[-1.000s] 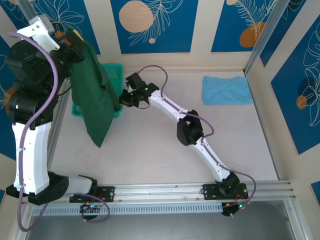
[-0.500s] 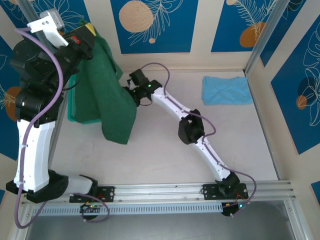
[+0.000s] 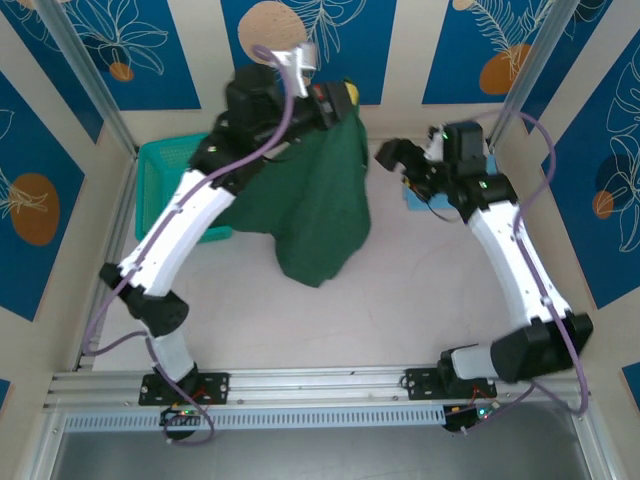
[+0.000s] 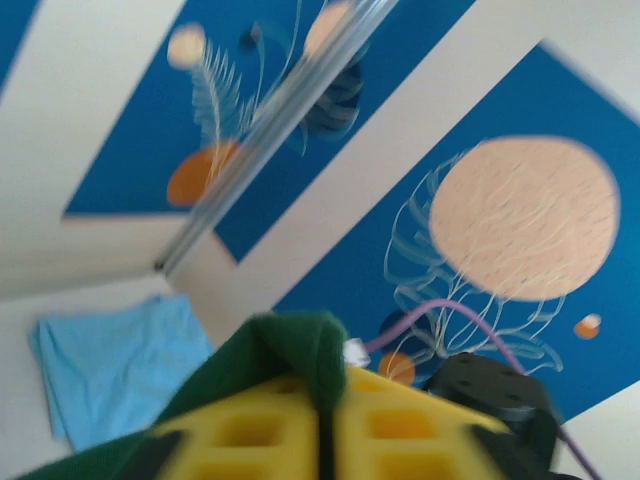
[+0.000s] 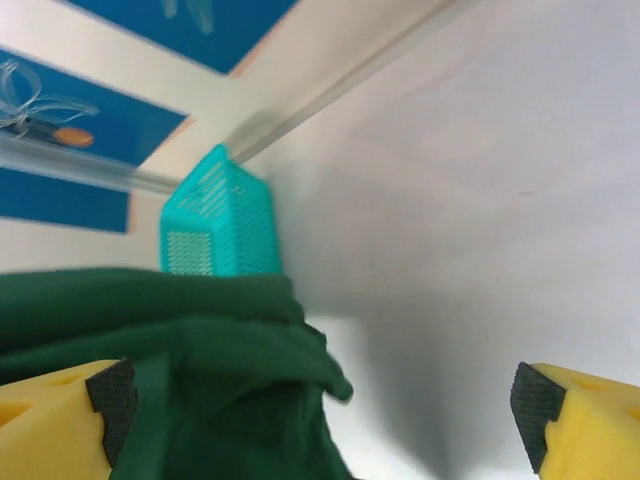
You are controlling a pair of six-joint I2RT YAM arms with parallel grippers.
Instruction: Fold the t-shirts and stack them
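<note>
The dark green t-shirt (image 3: 320, 215) hangs over the middle of the table from my raised left gripper (image 3: 335, 102). In the left wrist view the yellow fingers (image 4: 410, 425) are shut on a fold of that green cloth (image 4: 300, 350). The light sky-blue t-shirt (image 4: 110, 370) lies folded flat on the table at the back right; in the top view my right arm covers most of it. My right gripper (image 3: 398, 163) is open just right of the hanging shirt. Its wrist view has the green cloth (image 5: 200, 400) low between its wide-apart fingers (image 5: 60, 420), apart from them.
A teal mesh basket (image 3: 165, 170) stands at the back left by the wall, and it also shows in the right wrist view as the basket (image 5: 220, 225). Bare table (image 3: 420, 290) lies in front of the hanging shirt and to the right.
My left arm has swung from the left wall to the back centre, carrying the green shirt. The right gripper has let go of the shirt, opened and moved to the back right.
</note>
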